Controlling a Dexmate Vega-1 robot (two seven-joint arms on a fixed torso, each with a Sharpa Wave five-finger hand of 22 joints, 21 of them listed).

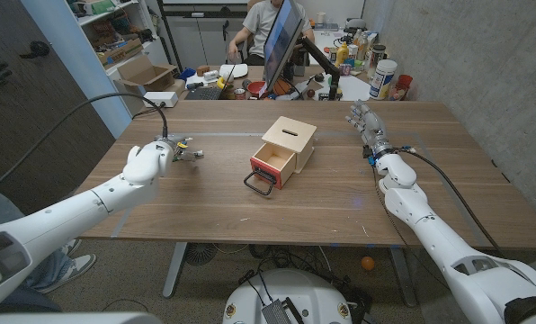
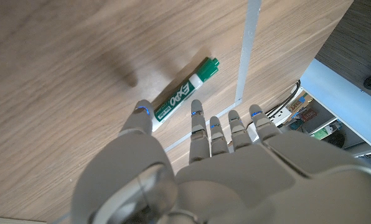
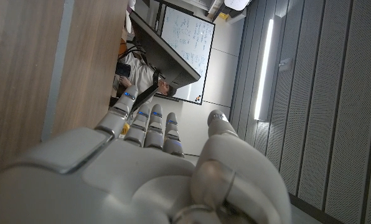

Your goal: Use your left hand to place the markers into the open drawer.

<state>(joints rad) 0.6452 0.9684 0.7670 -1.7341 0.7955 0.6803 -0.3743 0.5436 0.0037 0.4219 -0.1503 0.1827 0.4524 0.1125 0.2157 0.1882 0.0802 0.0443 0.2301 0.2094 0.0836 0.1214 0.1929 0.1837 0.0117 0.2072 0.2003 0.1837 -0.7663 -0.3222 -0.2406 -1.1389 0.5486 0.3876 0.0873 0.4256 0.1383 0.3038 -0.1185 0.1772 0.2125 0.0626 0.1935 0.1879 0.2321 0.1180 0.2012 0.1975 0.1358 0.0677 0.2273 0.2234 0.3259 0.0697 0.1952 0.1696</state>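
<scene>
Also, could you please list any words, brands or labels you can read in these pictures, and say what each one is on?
"EXPO": on the white barrel of the green-capped marker lying on the table, just beyond the left hand.
The smaller print beside it on the marker: too small to read.
Writing on the whiteboard behind the table: too blurred to read.
Labels on the bottles behind the table: too small to read.

1. This looks like an office or research lab: a person point(image 1: 261, 22) sits at a cluttered desk point(image 1: 250, 81) behind the wooden tabletop point(image 1: 205, 193), facing a large monitor point(image 1: 283, 40).
2. A whiteboard point(image 3: 185, 43) with writing hangs on the wall beside grey slatted wall panels point(image 3: 335, 106).
3. Shelves point(image 1: 115, 31) and a cardboard box point(image 1: 147, 72) stand at one side.
</scene>
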